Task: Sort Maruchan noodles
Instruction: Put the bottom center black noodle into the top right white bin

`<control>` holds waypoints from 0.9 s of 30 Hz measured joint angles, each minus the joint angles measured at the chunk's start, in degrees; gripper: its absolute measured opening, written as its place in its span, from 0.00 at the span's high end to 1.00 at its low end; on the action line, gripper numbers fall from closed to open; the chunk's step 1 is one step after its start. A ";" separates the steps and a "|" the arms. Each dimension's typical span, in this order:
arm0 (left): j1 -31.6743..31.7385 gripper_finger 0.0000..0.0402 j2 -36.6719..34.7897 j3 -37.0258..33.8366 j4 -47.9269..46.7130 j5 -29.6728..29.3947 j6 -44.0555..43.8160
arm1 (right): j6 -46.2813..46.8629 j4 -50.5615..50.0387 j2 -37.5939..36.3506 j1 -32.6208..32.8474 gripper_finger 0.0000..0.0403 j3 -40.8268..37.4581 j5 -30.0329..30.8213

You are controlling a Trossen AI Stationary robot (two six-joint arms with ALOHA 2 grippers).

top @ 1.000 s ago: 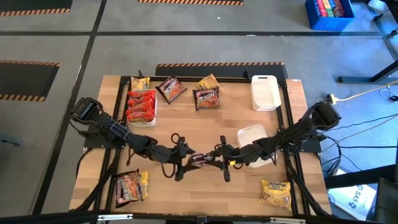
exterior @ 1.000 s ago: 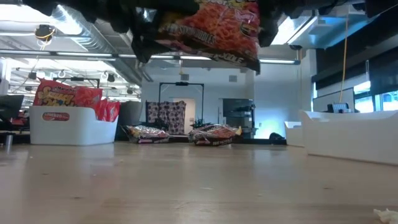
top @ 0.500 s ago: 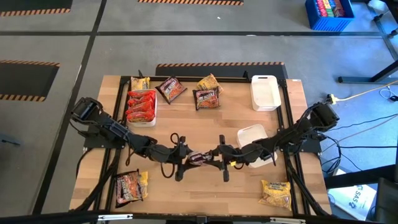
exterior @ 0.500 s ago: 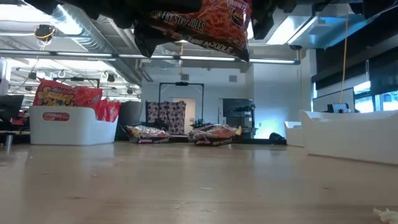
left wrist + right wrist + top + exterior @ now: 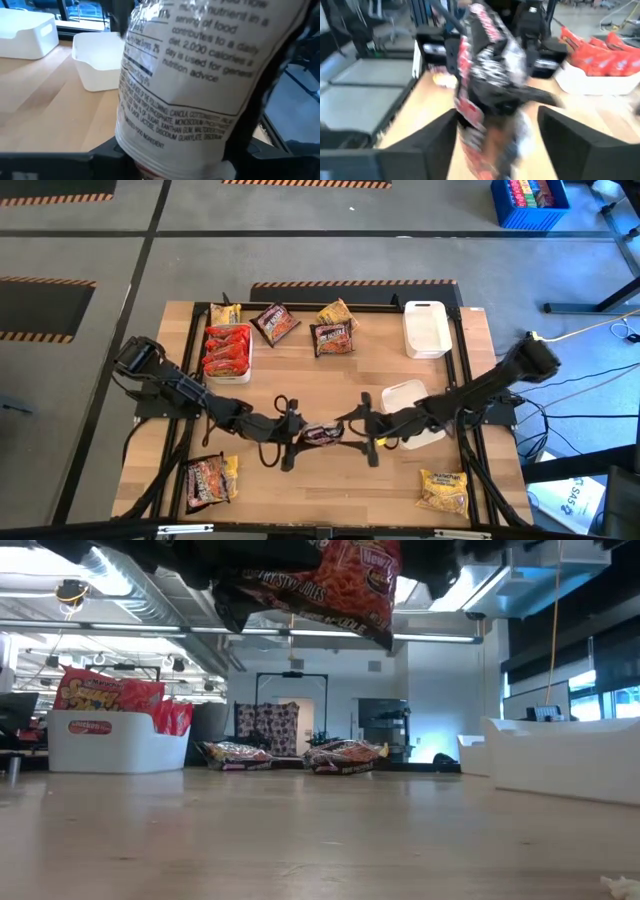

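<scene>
While above open table (image 5: 330, 495), packet (image 5: 322, 434) in left gripper (image 5: 300, 436).

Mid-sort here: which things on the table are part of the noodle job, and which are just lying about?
Job:
- packet in hand-off, left gripper holding it, right gripper open beside it
- red packets in the left tray
- loose packets at the far edge
- near-left packets
- yellow packet near right

Lying about:
- blue crate off the table
- cable

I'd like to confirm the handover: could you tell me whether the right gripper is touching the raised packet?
Apart: right wrist view shows the right gripper fingers spread, the packet beyond them.
</scene>
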 joint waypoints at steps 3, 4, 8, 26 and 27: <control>-0.01 0.57 0.00 0.00 -0.60 0.06 0.15 | 0.11 -7.12 -4.73 0.02 0.27 0.00 -1.22; -0.01 0.57 0.00 0.00 -0.59 0.06 0.31 | 0.18 -7.39 -5.84 0.02 0.25 0.00 -1.83; 0.05 0.57 0.00 0.00 -0.88 0.06 1.22 | 0.08 -7.79 -7.35 0.02 0.22 1.40 -3.94; 0.05 0.57 0.00 0.00 -1.33 0.04 1.64 | 0.69 -42.50 11.13 -3.21 0.25 35.03 -6.39; 0.05 0.57 0.00 0.00 -1.33 0.04 1.64 | 1.42 -44.14 12.15 -3.44 0.25 36.55 -7.10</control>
